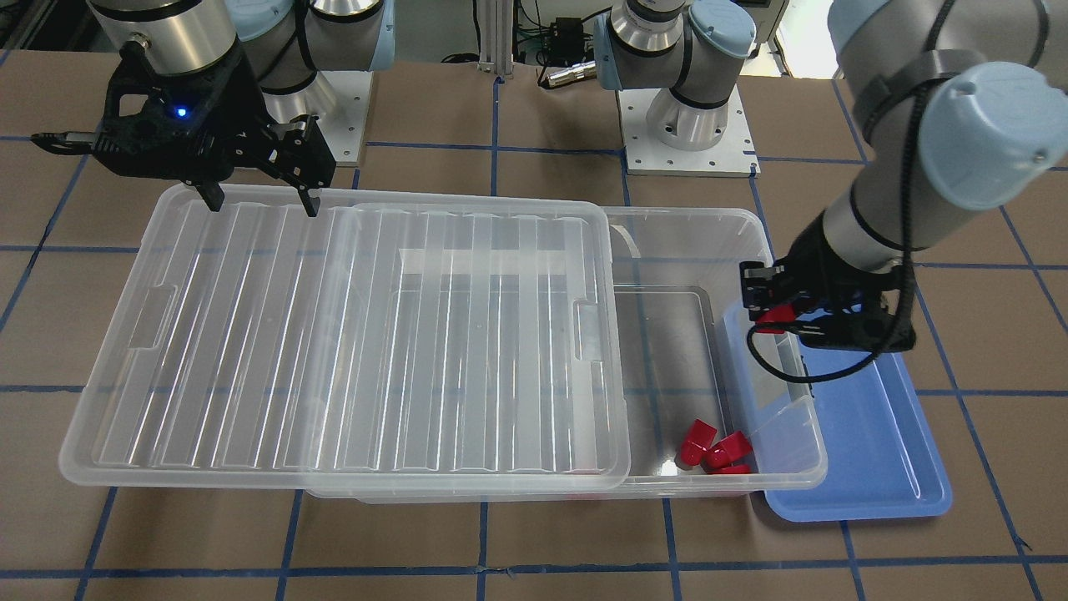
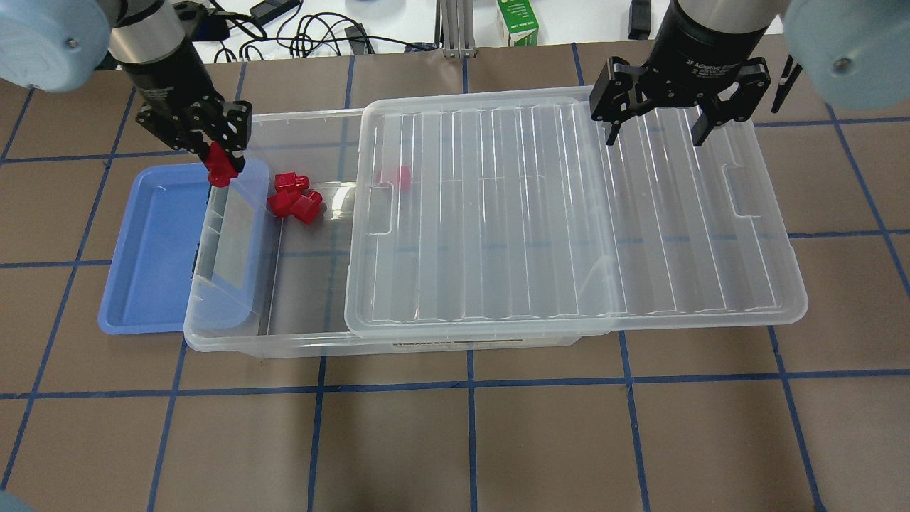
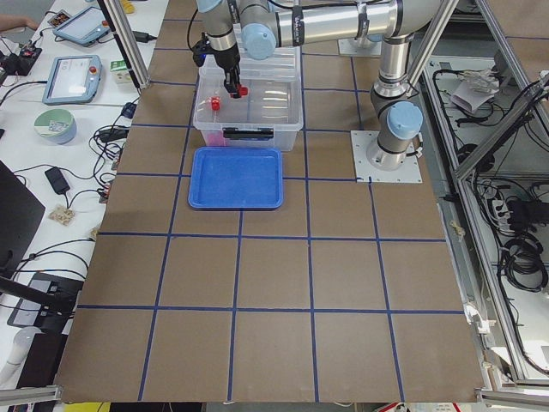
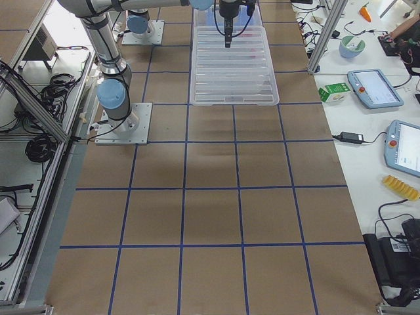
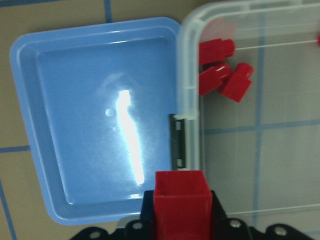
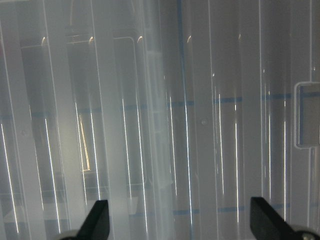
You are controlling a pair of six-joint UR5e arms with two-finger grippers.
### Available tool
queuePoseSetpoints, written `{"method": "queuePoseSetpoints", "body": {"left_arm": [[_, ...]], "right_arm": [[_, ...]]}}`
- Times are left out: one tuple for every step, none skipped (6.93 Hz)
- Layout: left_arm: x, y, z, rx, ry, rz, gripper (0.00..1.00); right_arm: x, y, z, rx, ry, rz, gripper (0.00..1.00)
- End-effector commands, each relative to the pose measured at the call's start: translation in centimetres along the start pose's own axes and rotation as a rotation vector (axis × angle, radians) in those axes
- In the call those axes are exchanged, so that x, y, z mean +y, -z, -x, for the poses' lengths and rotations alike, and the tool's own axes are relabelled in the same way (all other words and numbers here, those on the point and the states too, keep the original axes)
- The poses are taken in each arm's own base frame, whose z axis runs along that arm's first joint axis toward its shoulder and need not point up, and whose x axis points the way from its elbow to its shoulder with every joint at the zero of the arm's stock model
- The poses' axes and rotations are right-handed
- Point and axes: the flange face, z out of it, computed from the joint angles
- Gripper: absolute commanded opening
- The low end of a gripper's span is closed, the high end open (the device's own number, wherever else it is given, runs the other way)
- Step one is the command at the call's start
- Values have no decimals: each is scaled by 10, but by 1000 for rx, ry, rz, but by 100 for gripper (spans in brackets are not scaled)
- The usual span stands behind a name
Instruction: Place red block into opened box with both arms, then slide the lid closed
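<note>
My left gripper [image 2: 215,158] is shut on a red block [image 2: 221,171], holding it just over the open short end of the clear box [image 2: 284,347], beside the dark latch [image 5: 177,142]. The left wrist view shows the red block [image 5: 181,200] gripped between the fingers. The ribbed clear lid [image 2: 533,213] lies slid toward my right and covers most of the box. Over the lid's far edge my right gripper [image 2: 654,128] hangs open with nothing in it. Three more red blocks [image 2: 295,195] lie in the uncovered end of the box, and another shows faintly under the lid [image 2: 398,176].
A shallow blue tray [image 2: 149,249] lies flat against the box's open end, below and outside my left gripper. Brown table with blue tape lines surrounds everything. Cables and a green carton [image 2: 517,21] sit beyond the far table edge.
</note>
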Motion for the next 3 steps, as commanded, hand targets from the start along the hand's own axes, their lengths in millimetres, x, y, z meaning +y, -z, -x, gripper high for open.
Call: {"method": "queuePoseSetpoints", "body": {"left_arm": [[5, -50, -28, -3, -13, 13, 0], [9, -80, -28, -8, -26, -25, 0], [10, -105, -19, -8, -26, -54, 0]], "right_arm": [[0, 0, 0, -1, 0, 1, 100], [0, 0, -1, 0, 0, 0, 100], [0, 0, -1, 0, 1, 0, 100]]}}
